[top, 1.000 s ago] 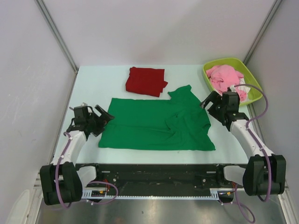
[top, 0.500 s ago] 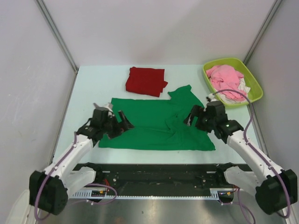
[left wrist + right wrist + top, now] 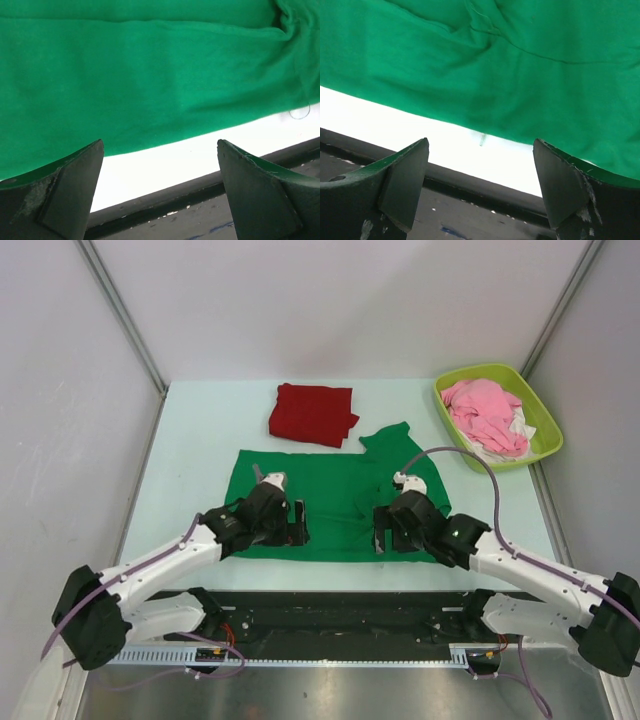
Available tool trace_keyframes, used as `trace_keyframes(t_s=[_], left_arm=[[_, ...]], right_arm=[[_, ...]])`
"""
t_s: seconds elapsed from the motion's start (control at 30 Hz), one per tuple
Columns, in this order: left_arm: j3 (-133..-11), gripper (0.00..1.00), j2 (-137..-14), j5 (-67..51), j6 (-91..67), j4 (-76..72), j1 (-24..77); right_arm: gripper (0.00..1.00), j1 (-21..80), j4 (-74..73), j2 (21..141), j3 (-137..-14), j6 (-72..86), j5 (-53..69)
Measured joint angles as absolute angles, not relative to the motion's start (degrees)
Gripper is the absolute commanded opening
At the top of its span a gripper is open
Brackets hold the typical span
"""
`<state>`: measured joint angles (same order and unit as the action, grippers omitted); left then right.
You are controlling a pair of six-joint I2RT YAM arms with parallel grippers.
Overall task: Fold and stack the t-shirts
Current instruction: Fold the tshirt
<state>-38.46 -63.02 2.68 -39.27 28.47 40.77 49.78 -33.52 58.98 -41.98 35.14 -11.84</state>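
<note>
The green t-shirt (image 3: 340, 500) lies spread flat along the near edge of the table (image 3: 200, 430); the dark red t-shirt (image 3: 312, 414) sits folded toward the far edge. The left gripper (image 3: 297, 523) and right gripper (image 3: 380, 530) hang over the green hem, the 2 fingers of each spread apart, holding nothing. At the far right corner, a lime basket (image 3: 488, 368) holds a pink garment (image 3: 485, 410) and white cloth (image 3: 518, 430).

Green t-shirt (image 3: 330, 500), dark red t-shirt (image 3: 312, 413), pink garment (image 3: 485, 410), lime basket (image 3: 541, 430).
</note>
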Motion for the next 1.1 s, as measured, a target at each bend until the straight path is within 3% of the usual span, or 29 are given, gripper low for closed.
trace_keyframes(t_s=[0.17, 0.3, 0.6, 0.73, 0.87, 1.1], left_arm=[[-43.57, 1.00, -62.54, 13.74, -36.45, 33.78, 51.72], [-40.88, 1.00, -60.71, 14.37, -38.89, 31.18, 55.11], [-8.43, 0.96, -20.80, 11.79, -71.75, 18.02, 55.18], [-4.93, 0.96, -14.98, 13.19, -82.43, 15.25, 55.55], [-4.34, 0.96, -18.70, 14.83, -87.50, 11.77, 55.70], [-5.98, 0.96, -43.99, 11.42, -91.90, -1.87, 55.92]], right_arm=[[0.91, 56.51, -39.46, 59.57, -43.90, 36.01, -18.44], [0.91, 61.69, -38.68, 58.98, -43.09, 39.94, -18.83], [0.87, 66.78, -30.20, 34.15, -21.34, 68.51, -21.91], [0.87, 72.25, -25.82, 33.12, -15.44, 79.48, -26.04], [0.84, 75.88, -19.42, 39.57, -13.82, 87.90, -30.65], [0.77, 77.78, -9.98, 53.19, -15.14, 95.94, -36.05]])
